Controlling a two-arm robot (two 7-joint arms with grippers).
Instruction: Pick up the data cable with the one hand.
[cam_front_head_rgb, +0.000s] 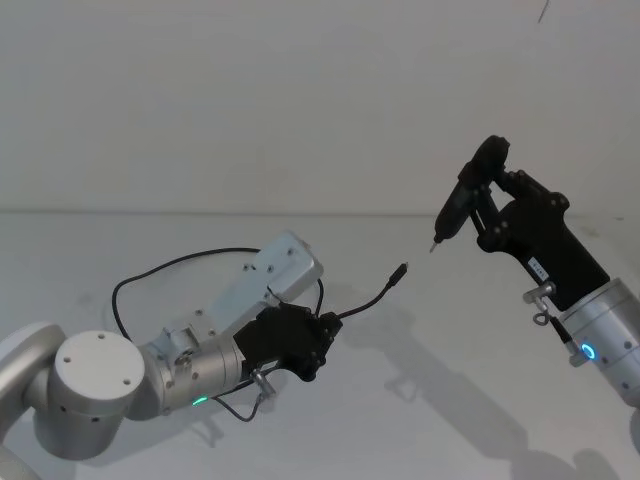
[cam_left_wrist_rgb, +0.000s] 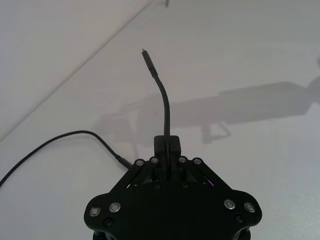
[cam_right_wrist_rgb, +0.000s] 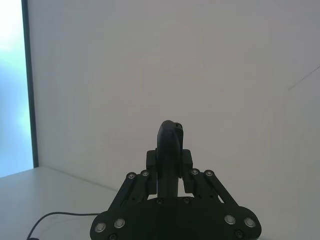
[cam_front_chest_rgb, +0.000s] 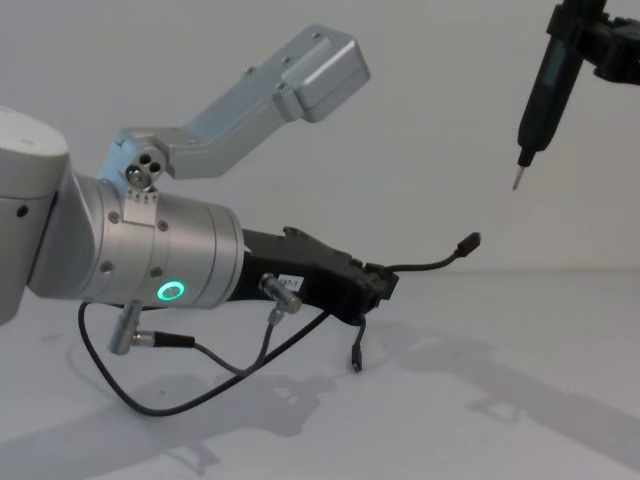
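The left hand (cam_front_head_rgb: 322, 327) is pinched shut on the data cable (cam_front_head_rgb: 372, 298) just behind one plug, which juts forward above the desk (cam_front_head_rgb: 450, 400). The grasp looks made, and lifting the trailing loop clear seems to be what remains. The right hand (cam_front_head_rgb: 492, 195) hangs apart, gripping a pen-shaped tool (cam_front_head_rgb: 452, 210).

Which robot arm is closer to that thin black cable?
Left. The left gripper is clamped on the data cable near one end; the right gripper is raised to the right, apart from it, holding a pen-shaped tool.
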